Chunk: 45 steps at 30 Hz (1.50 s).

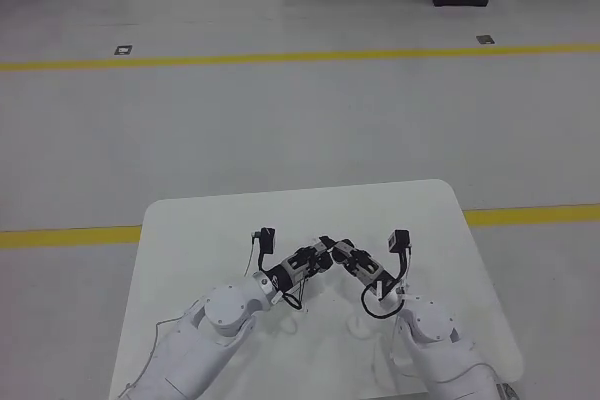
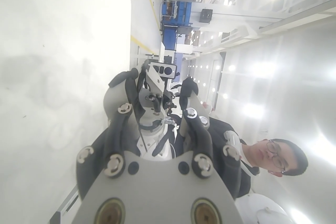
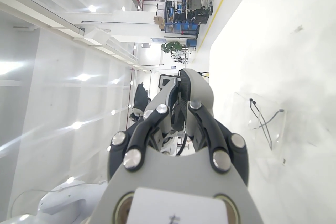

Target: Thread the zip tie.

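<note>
Zip ties (image 3: 262,125) nearest: thin black strips lying crossed inside a clear container (image 3: 246,114) on the white worktop (image 3: 262,25), beside the right arm.

Just past that, right end effector (image 3: 181,78). Sits closed, grey fingers pressed nearly together, ribbed pad facing inward. Contents of the narrow gap too hidden to tell.

Opposite, left end effector (image 2: 157,82). Stands open, black-tipped fingers well apart, framing the other arm's wrist beyond. Thin dark strip (image 2: 141,130) along the inner side of one finger: perhaps a zip tie, perhaps a cable, cannot tell which.

Seen from above, tip to tip over the middle of the worktop, arms angled inward in a shallow V.

Farther out, rounded far corners of the worktop, then pale floor (image 1: 280,130). Nearer yellow line (image 1: 60,237) passing behind the worktop, second yellow line (image 1: 280,57) well beyond, parallel to the first.
</note>
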Each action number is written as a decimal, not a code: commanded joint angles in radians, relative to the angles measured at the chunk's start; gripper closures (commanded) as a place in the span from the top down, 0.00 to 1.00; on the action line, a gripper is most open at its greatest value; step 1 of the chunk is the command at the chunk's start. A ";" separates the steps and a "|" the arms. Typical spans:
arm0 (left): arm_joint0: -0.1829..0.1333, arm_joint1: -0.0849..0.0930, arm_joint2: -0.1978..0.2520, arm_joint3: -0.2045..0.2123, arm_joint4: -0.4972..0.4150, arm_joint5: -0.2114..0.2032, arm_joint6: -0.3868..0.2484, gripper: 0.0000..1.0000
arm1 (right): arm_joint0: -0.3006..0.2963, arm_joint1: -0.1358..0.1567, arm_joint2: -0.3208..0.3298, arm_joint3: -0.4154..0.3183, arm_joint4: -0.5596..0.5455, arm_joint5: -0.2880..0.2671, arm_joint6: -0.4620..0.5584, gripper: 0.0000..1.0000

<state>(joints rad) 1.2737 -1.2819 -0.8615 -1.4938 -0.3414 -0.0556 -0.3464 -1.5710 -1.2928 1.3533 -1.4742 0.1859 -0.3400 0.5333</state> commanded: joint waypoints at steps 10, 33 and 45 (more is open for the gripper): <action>-0.009 -0.004 0.010 0.013 0.009 0.011 0.012 0.21 | -0.001 0.001 -0.003 -0.010 -0.040 0.000 -0.002 0.00; -0.012 -0.004 0.013 0.018 0.029 0.034 0.015 0.05 | -0.004 0.004 -0.004 -0.028 -0.080 0.000 -0.002 0.00; -0.012 -0.004 0.013 0.021 0.035 0.036 0.018 0.00 | -0.005 0.005 -0.007 -0.030 -0.095 0.000 -0.006 0.00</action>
<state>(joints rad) 1.2610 -1.2861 -0.8482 -1.4737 -0.3068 -0.0189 -0.3288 -1.5752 -1.2883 1.3463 -1.5046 0.0912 -0.3400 0.5279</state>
